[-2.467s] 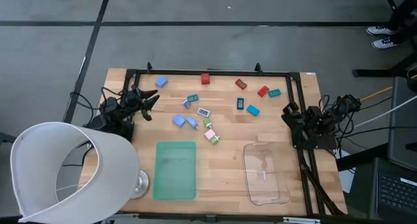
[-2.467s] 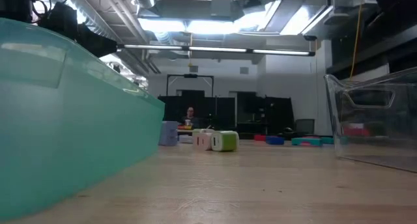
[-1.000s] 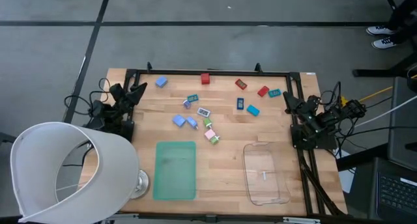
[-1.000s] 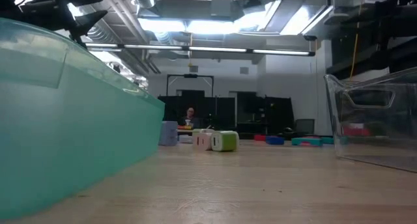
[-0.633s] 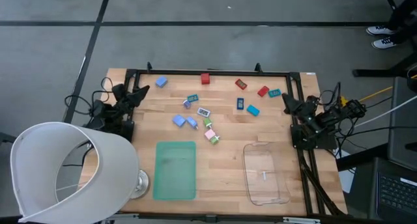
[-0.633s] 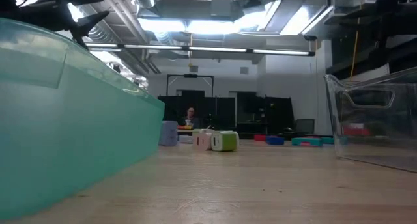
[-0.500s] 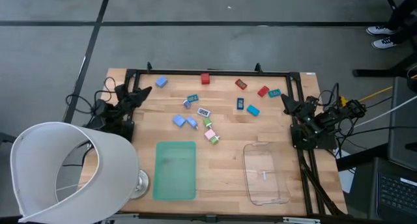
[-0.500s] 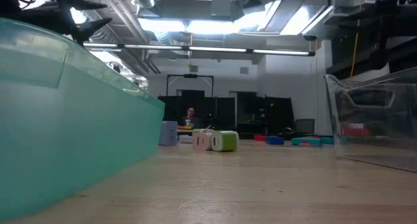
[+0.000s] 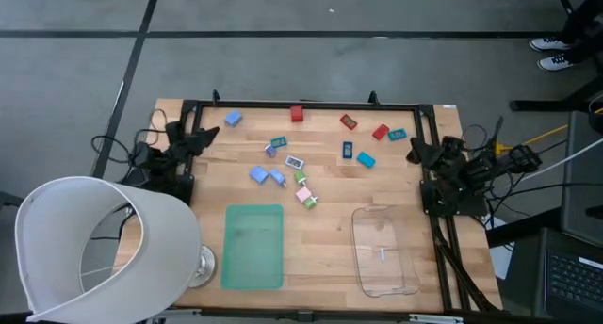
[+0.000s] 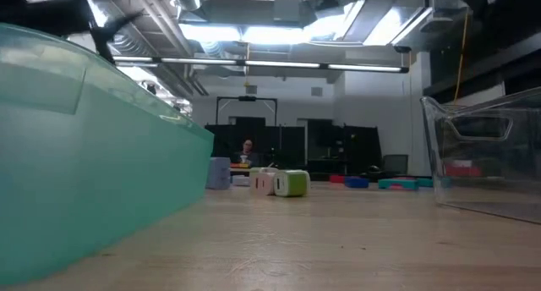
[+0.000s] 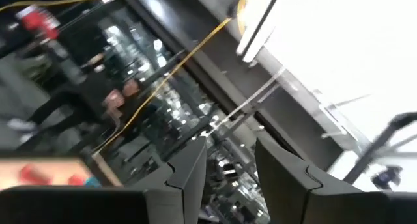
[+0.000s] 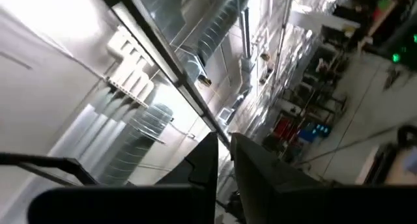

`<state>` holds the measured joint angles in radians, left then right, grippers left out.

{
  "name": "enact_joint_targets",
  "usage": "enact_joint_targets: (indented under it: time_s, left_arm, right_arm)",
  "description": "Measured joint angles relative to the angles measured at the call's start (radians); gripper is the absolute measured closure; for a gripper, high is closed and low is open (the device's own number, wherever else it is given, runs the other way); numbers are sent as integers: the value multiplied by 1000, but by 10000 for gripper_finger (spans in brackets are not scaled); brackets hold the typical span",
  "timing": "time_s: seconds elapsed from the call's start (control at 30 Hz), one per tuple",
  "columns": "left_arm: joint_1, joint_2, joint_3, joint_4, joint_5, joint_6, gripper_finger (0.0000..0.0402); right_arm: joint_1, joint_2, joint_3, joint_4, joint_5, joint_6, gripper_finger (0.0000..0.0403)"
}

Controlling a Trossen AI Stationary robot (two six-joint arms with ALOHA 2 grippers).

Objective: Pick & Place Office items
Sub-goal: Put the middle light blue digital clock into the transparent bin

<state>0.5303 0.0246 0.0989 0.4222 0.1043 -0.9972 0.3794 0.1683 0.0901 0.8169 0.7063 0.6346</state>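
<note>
Nothing placed yet: the office items [image 9: 295,161] lie scattered across the table's [image 9: 330,239] far half, left gripper [image 9: 201,137] slightly parted, right gripper [image 9: 415,151] nearly closed, both empty at the side edges

The office items [image 9: 297,161] are blue, teal, red, pink and light green, some with white labels. The mat [image 9: 253,246] is green, the tray [image 9: 384,251] clear, the table [image 9: 320,239] pale wood.

Lab — exposed ceiling ducts [image 10: 211,47], strip lights [image 10: 279,66].

Wooden table [image 9: 325,272] bears office items [image 9: 294,161], mat [image 9: 253,246], tray [image 9: 383,251].
</note>
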Motion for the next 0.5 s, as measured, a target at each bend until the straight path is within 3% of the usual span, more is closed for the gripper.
enact_joint_targets:
  time_s: [0.13, 0.3, 0.4, 0.5]
  left_arm:
    - [-28, 88, 147, -73, 2, 142, 274]
    - [-61, 281, 393, -278, 23, 362, 274]
    - [-68, 404, 530, -450, 24, 514, 274]
    - [-71, 509, 641, -560, 17, 660, 274]
  right_arm:
    - [-56, 167, 143, 0, -51, -159, 350]
    - [-103, 436, 395, -11, -63, -482, 350]
    - [-125, 574, 546, -69, 36, -602, 350]
    - [-143, 650, 686, -237, 173, -636, 346]
